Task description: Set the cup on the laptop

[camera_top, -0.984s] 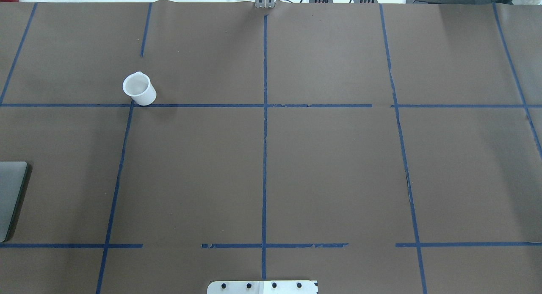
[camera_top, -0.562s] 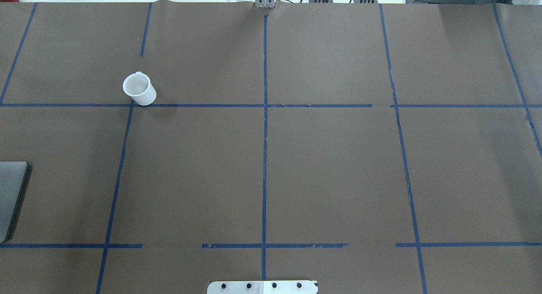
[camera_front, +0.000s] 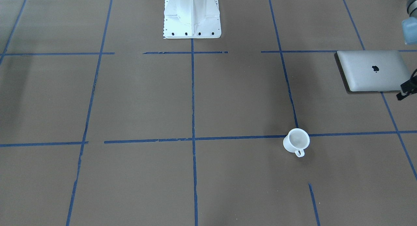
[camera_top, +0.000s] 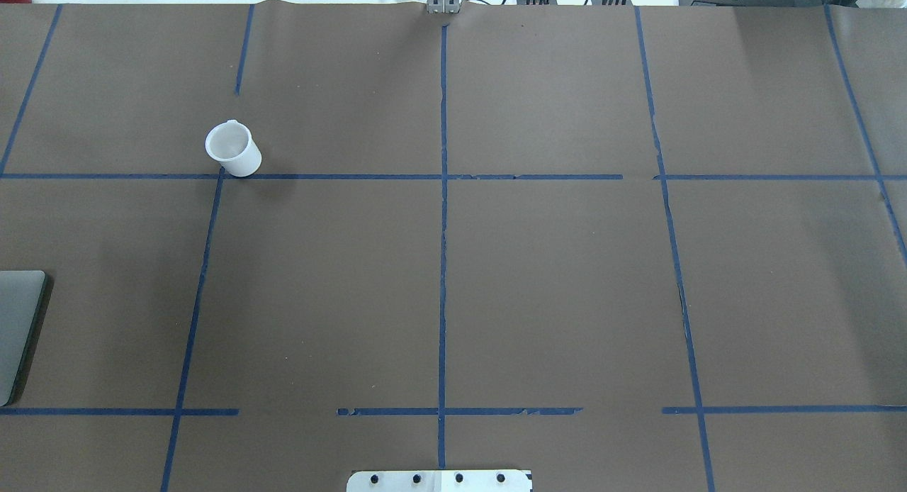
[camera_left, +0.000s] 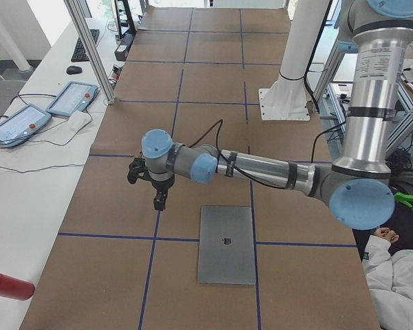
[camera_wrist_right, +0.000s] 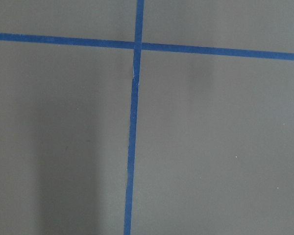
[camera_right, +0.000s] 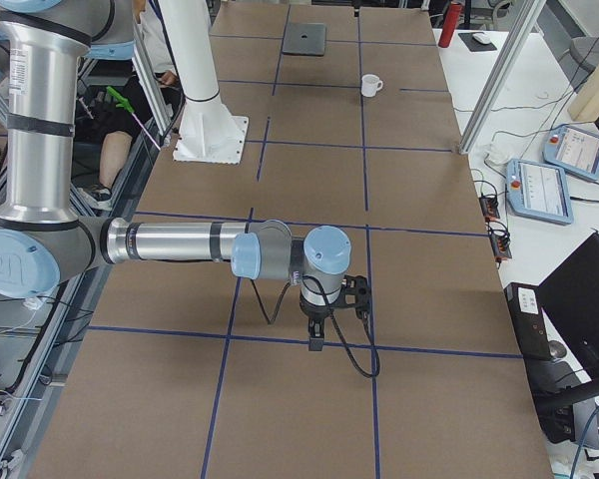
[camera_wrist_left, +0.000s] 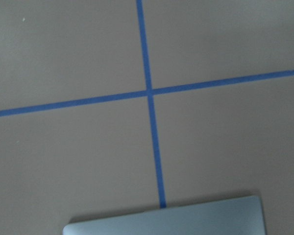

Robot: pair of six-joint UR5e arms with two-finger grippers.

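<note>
The small white cup (camera_front: 296,141) stands upright on the brown table at a blue tape crossing, with its handle on the side away from the robot; it also shows in the overhead view (camera_top: 232,148) and far off in the right side view (camera_right: 370,86). The closed silver-grey laptop (camera_front: 373,70) lies flat at the table's left end, cut by the overhead view's edge (camera_top: 18,329). My left gripper (camera_left: 159,201) hangs above the table beside the laptop (camera_left: 226,244), far from the cup. My right gripper (camera_right: 316,339) hangs over the table's right end. Both are open.
The white robot base (camera_front: 191,14) stands at the near middle edge. Blue tape lines grid the table. Teach pendants (camera_left: 72,97) and a red bottle (camera_left: 7,285) lie on the side bench beyond the far edge. The left wrist view shows the laptop's edge (camera_wrist_left: 186,220).
</note>
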